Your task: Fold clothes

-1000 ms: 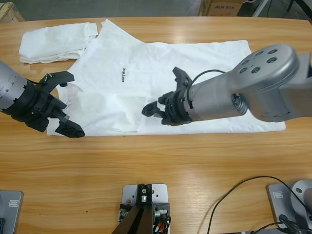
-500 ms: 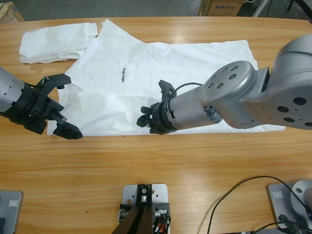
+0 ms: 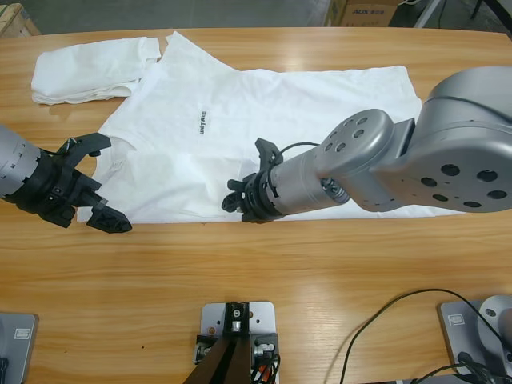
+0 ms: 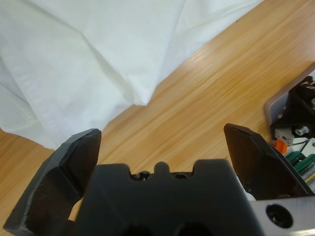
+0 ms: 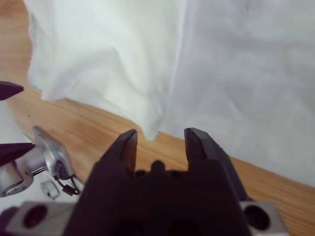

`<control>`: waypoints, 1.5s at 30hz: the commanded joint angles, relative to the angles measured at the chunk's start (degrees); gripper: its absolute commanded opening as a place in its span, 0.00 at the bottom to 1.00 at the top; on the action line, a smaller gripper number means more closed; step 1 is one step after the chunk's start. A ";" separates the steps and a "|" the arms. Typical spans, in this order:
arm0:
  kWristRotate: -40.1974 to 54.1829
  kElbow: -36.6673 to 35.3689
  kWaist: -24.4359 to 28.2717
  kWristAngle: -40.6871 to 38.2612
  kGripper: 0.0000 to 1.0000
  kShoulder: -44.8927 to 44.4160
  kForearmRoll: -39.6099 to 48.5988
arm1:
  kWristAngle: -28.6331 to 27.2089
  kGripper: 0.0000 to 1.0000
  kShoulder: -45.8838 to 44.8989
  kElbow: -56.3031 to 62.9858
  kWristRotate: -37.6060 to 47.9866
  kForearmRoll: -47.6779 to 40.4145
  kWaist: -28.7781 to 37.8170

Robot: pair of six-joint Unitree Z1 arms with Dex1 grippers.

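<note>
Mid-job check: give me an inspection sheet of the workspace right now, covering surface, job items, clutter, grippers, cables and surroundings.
Surface: long wooden table, bare wood along the near side.
Job's things: white T-shirt with black lettering spread flat; folded white bundle at the far left, touching the shirt's sleeve.
Clutter: nothing seen.
Grippers: left gripper open wide, beside the shirt's near left corner, holding nothing. Right gripper open, jaws either side of a fold point at the shirt's near edge, not closed on it.
Cables: black cable looping on the table, near right.
Surroundings: cardboard boxes beyond the far edge.
</note>
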 commanded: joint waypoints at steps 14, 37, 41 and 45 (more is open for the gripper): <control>-0.49 2.46 0.54 0.01 0.98 -0.34 -1.04 | 2.32 0.23 4.96 -1.51 0.93 -3.35 0.60; -3.48 2.09 1.25 -0.51 0.89 -0.33 -1.20 | 1.88 0.00 -1.81 -9.49 -2.38 10.48 0.60; -3.38 2.32 1.25 -0.51 0.90 0.29 -1.34 | 1.90 0.00 -3.90 -13.71 -2.62 16.67 0.60; -3.17 2.95 1.25 -1.02 0.91 0.98 -1.39 | 2.08 0.00 -3.30 -13.55 -1.87 17.60 0.60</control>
